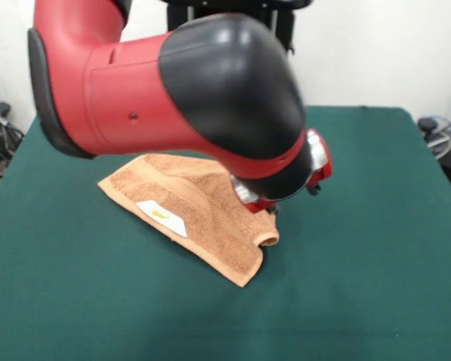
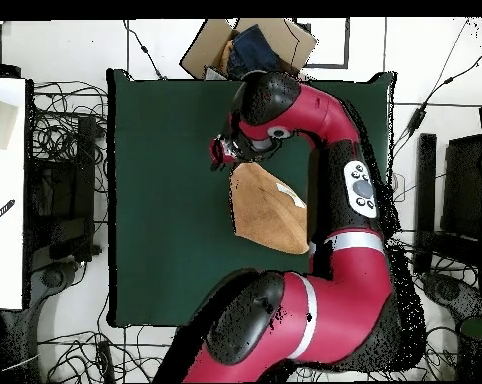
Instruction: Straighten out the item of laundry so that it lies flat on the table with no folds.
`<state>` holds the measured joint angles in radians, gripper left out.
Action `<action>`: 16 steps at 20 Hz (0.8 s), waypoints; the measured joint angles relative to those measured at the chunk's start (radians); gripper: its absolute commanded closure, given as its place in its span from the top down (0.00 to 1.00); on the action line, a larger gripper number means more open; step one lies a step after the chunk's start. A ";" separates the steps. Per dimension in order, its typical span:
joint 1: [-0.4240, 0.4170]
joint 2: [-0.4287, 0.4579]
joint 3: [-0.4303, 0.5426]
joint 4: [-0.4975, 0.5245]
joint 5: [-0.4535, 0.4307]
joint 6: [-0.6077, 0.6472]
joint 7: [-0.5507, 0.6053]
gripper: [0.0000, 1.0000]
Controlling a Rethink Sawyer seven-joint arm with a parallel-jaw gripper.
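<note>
- Towel [image 1: 203, 207]: orange-tan terry, on the table [image 1: 376, 248] near its middle, folded over itself, not flat; one corner curls up into a small roll at the end nearest the gripper.
- Label [image 1: 162, 216] on towel: white, small yellow mark, no writing readable.
- Woven band runs along the towel's near edge beside the label.
- Gripper [image 1: 273, 204]: well above the towel's curled corner, mostly hidden behind the arm's [image 1: 173, 83] black and red elbow; cannot tell how far open or if it has cloth.
- Overhead: towel [image 2: 269, 208] sits beside the arm, gripper [image 2: 223, 152] at its far corner.
- Cardboard box [image 2: 247, 45] off the table's far edge, open, something dark blue inside, can't tell what.
- Cables [image 2: 70, 130] on the floor around the table.
</note>
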<state>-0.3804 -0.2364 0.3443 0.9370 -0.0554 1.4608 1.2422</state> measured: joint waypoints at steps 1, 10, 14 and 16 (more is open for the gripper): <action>-0.005 0.006 0.000 -0.004 0.000 0.000 0.000 1.00; -0.034 0.070 0.000 -0.073 0.000 0.028 0.000 1.00; -0.041 0.103 0.000 -0.118 0.000 0.059 0.000 1.00; -0.045 0.116 0.000 -0.137 0.000 0.074 0.000 1.00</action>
<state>-0.4250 -0.1202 0.3446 0.7996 -0.0556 1.5349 1.2422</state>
